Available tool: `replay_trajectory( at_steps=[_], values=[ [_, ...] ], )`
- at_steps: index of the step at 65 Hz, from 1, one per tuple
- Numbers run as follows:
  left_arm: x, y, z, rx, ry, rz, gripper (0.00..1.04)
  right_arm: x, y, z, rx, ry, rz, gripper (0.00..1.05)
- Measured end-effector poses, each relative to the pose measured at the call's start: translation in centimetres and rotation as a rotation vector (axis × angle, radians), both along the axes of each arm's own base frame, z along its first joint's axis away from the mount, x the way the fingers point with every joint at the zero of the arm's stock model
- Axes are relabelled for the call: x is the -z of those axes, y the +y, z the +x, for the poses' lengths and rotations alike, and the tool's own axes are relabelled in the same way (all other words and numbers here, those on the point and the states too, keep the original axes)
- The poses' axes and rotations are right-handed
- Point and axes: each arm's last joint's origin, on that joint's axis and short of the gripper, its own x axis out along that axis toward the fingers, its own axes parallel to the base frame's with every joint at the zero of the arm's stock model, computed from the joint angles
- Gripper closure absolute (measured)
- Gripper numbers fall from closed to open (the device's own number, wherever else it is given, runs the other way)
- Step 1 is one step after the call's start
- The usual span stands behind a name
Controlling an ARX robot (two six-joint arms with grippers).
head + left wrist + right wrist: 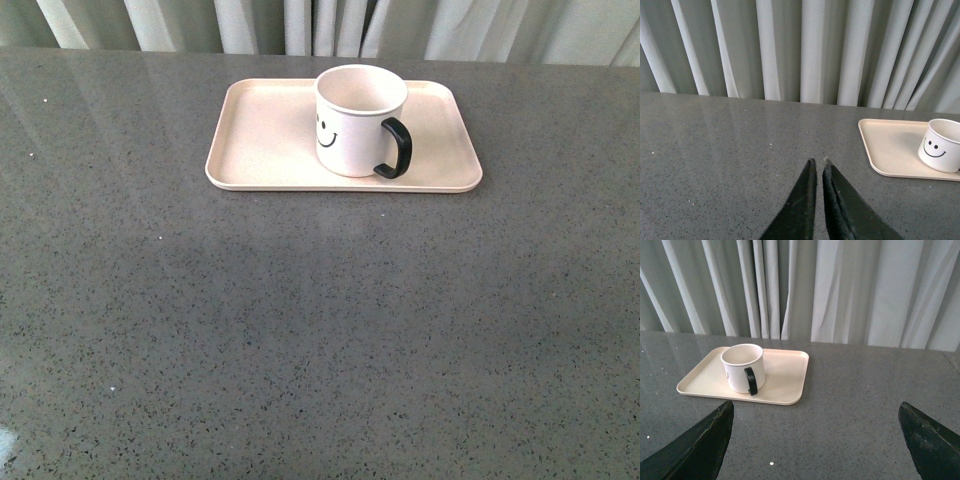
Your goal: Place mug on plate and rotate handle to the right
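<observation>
The cream mug (357, 120) stands upright on the pale pink-beige plate (270, 150) at the far middle of the table. Its smiley face looks front-left and its black handle (395, 148) points right and slightly toward me. Neither gripper shows in the front view. In the left wrist view my left gripper (819, 162) is shut and empty over bare table, with the mug (941, 145) and plate (890, 145) well off to its side. In the right wrist view my right gripper (815, 407) is open and empty, set back from the plate (785, 375) and mug (742, 367).
Grey speckled tabletop (320, 330) spreads all round the plate. Pale pleated curtains (330, 25) hang right behind the table's far edge.
</observation>
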Motion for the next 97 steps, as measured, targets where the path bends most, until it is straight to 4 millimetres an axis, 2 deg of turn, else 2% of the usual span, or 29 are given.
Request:
replay_trajectory(
  at_steps=[18,21,22,26,31,36,38,43,45,53,57,62,81,97],
  values=[
    [0.0,0.0,0.0,0.000,0.000,0.000,0.41,0.0,0.0,0.0,-0.003,0.016,-0.004,0.09],
    [0.0,0.0,0.0,-0.002,0.000,0.000,0.34,0.1,0.0,0.1,-0.145,0.198,-0.066,0.09],
    [0.0,0.0,0.0,-0.002,0.000,0.000,0.30,0.0,-0.1,0.2,-0.186,0.326,-0.070,0.09],
    [0.0,0.0,0.0,0.002,0.000,0.001,0.20,-0.8,-0.4,0.9,-0.420,0.626,-0.036,0.09],
    [0.0,0.0,0.0,0.000,0.000,0.001,0.08,-1.8,-0.9,2.7,-0.566,0.745,0.035,0.09],
    [0.0,0.0,0.0,0.001,0.000,0.003,0.10,-3.6,-2.0,5.8,-0.564,0.711,0.017,0.09],
    [0.0,0.0,0.0,0.000,0.000,0.002,0.10,-4.5,-2.8,7.5,-0.531,0.679,-0.002,0.09],
    [0.0,0.0,0.0,0.001,0.000,0.003,0.09,-5.9,-4.1,10.2,-0.472,0.624,-0.044,0.09],
    [0.0,0.0,0.0,0.001,0.000,0.003,0.09,-6.6,-4.6,11.9,-0.448,0.602,-0.060,0.09],
    [0.0,0.0,0.0,0.001,0.000,0.003,0.09,-7.2,-4.6,16.2,-0.416,0.592,-0.082,0.09],
    [0.0,0.0,0.0,0.001,0.000,0.003,0.09,-7.0,-3.7,18.4,-0.410,0.620,-0.078,0.09],
    [0.0,0.0,0.0,0.001,0.000,0.003,0.09,-6.3,-1.5,21.9,-0.394,0.657,-0.069,0.09],
    [0.0,0.0,0.0,0.001,0.000,0.003,0.09,-3.1,3.9,30.1,-0.299,0.802,0.006,0.09],
    [0.0,0.0,0.0,0.001,0.000,0.003,0.09,-1.4,6.2,34.4,-0.238,0.897,0.110,0.09]
  ],
)
